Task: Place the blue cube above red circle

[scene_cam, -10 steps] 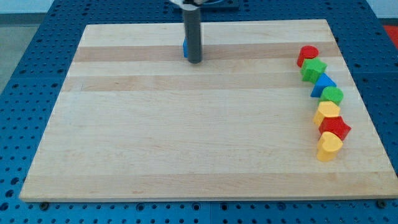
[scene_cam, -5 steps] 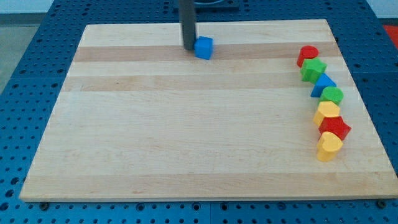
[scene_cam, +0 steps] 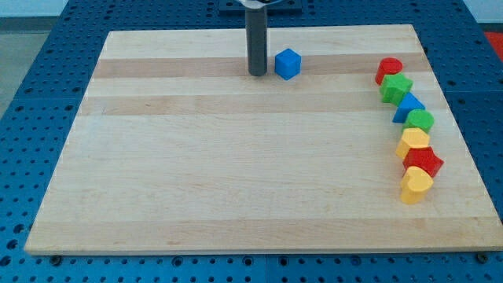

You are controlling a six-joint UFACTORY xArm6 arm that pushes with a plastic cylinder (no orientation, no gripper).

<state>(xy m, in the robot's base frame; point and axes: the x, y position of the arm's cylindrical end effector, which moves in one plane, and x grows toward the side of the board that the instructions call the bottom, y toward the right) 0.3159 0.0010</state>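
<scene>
The blue cube point(scene_cam: 288, 64) lies near the view's top, a little right of the middle of the wooden board point(scene_cam: 236, 173). My tip point(scene_cam: 257, 74) rests on the board just left of the cube, a small gap apart. The red circle point(scene_cam: 388, 70) lies at the view's right, at the top end of a column of blocks, well to the right of the cube.
Below the red circle, a column runs down the board's right side: green star point(scene_cam: 397, 88), blue triangle point(scene_cam: 409, 107), green block point(scene_cam: 420, 120), yellow block point(scene_cam: 413, 142), red star point(scene_cam: 424, 162), yellow heart point(scene_cam: 416, 185). Blue pegboard surrounds the board.
The blue cube has slid to the right along the board's top, from behind the rod to its right side. My tip has followed it rightward.
</scene>
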